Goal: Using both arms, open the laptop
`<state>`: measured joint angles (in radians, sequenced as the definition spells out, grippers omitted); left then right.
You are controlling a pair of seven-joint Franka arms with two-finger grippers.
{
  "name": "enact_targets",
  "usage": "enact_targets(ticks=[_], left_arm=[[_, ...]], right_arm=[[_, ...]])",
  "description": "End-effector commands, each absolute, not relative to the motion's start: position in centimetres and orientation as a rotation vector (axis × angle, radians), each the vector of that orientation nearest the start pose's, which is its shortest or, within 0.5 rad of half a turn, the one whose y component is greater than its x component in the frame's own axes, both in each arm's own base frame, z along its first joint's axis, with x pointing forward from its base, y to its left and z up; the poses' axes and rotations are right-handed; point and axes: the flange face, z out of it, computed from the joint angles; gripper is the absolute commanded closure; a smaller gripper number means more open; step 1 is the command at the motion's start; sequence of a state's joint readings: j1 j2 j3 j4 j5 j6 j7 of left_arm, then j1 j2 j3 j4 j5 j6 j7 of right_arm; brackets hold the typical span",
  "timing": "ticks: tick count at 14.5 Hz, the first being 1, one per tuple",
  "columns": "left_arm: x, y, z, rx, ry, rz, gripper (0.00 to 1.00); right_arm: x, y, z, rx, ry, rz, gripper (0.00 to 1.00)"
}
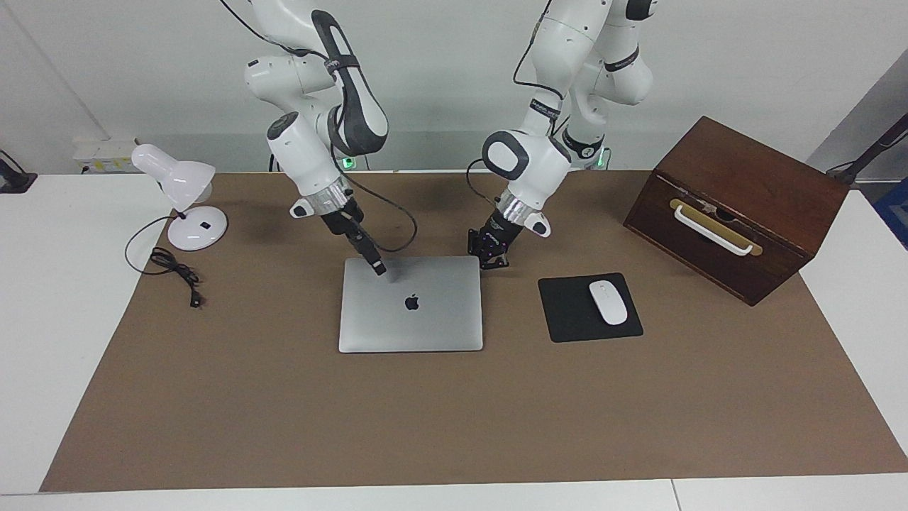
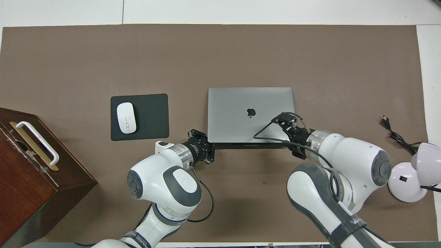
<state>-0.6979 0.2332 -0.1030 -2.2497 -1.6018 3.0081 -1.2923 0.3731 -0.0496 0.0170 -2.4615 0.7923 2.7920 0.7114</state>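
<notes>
The laptop (image 1: pixel 411 312) lies shut and flat on the brown mat, its lid with the dark apple logo facing up; it also shows in the overhead view (image 2: pixel 241 103). My right gripper (image 1: pixel 379 268) is open and its tip is above the lid, close to the laptop's edge nearest the robots, toward the right arm's end; it also shows in the overhead view (image 2: pixel 287 121). My left gripper (image 1: pixel 494 261) is low at the laptop's corner nearest the robots, toward the left arm's end, just off the lid over the mat; it also shows in the overhead view (image 2: pixel 203 151).
A black mouse pad (image 1: pixel 567 319) with a white mouse (image 1: pixel 608 302) lies beside the laptop toward the left arm's end. A brown wooden box (image 1: pixel 738 206) with a white handle stands past it. A white desk lamp (image 1: pixel 181 195) and its black cable (image 1: pixel 174 266) are at the right arm's end.
</notes>
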Motion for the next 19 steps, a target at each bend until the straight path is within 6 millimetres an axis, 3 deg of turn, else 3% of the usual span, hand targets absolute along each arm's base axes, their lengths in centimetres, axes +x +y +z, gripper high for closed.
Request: enact_targets(ticks=[1,19], left_arm=[[41.8,-32.9,26.1,1.292,2.17,-0.407,1.0],[41.8,-32.8,26.0,1.292,2.173,-0.406,1.0]], right_arm=[[46.6,16.4,36.4,-2.242,1.259,-0.095,0.0],[46.2,16.6,34.6,-2.282,1.253,-0.042,0.0]])
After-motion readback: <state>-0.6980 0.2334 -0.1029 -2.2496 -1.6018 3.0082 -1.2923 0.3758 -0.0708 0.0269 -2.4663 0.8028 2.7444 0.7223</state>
